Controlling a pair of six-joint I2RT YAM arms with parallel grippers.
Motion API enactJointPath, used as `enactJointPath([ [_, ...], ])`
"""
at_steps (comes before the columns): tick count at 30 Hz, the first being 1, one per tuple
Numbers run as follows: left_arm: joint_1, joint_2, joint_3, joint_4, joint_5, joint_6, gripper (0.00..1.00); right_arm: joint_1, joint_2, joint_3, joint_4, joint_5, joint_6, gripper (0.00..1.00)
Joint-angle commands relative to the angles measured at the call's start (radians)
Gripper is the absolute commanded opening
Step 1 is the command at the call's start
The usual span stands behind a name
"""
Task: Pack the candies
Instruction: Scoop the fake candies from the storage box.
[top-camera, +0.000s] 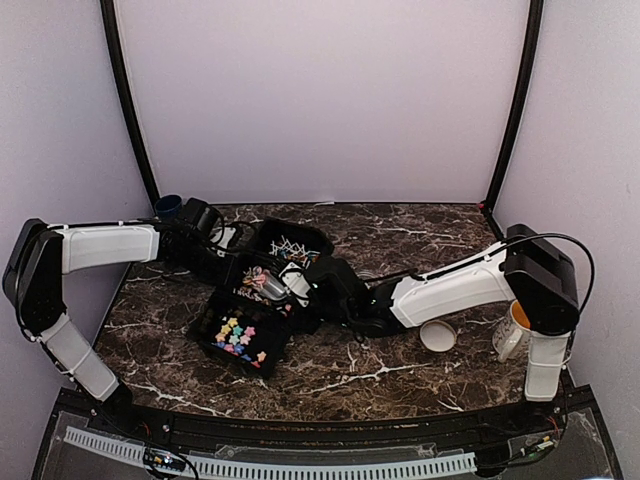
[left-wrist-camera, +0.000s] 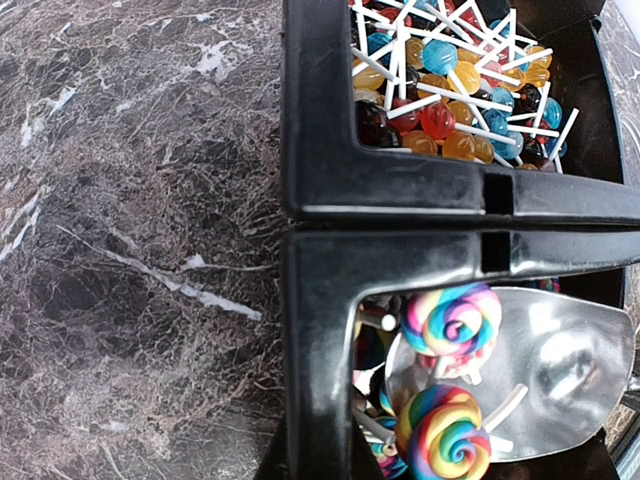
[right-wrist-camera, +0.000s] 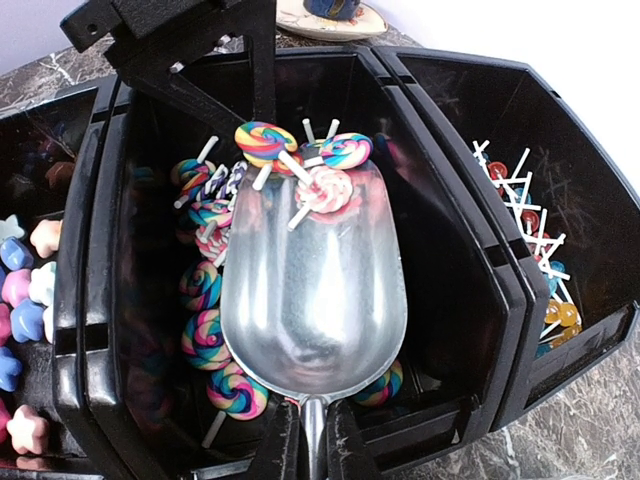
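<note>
Three black bins stand in a row. The near bin (top-camera: 240, 335) holds star-shaped candies (right-wrist-camera: 20, 300) in blue, pink, yellow and green. The middle bin (right-wrist-camera: 95, 250) holds rainbow swirl lollipops (right-wrist-camera: 205, 335). The far bin (left-wrist-camera: 330, 120) holds small ball lollipops (left-wrist-camera: 440, 120) on white sticks. My right gripper (right-wrist-camera: 312, 425) is shut on the handle of a metal scoop (right-wrist-camera: 315, 290). The scoop lies in the middle bin with three swirl lollipops (right-wrist-camera: 325, 185) at its tip. My left gripper (top-camera: 225, 260) appears clamped on the middle bin's left wall.
A round tan lid (top-camera: 438, 335) lies in front of the right arm. A white cup (top-camera: 512, 330) stands at the right edge. A dark blue cup (top-camera: 168, 206) stands at the back left. The marble tabletop (left-wrist-camera: 130, 250) lies left of the bins.
</note>
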Motion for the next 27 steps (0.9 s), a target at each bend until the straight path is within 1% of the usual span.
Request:
enactJointPath([
  [1,0.012,-0.087,0.057,0.118,0.07,-0.048,0.0,-0.011,-0.016,-0.034,-0.018,-0.007,0.014,0.0],
  [4,0.015,-0.086,0.056,0.114,0.056,-0.05,0.0,-0.011,-0.03,-0.036,-0.013,-0.007,0.015,0.0],
  [7,0.019,-0.087,0.056,0.113,0.047,-0.051,0.0,-0.011,-0.054,-0.084,0.006,-0.004,0.011,0.0],
  [18,0.022,-0.084,0.057,0.112,0.058,-0.05,0.0,-0.02,-0.104,-0.157,0.083,-0.004,0.023,0.0],
  [27,0.022,-0.079,0.059,0.111,0.071,-0.048,0.0,-0.044,-0.153,-0.275,0.261,-0.039,0.03,0.0],
])
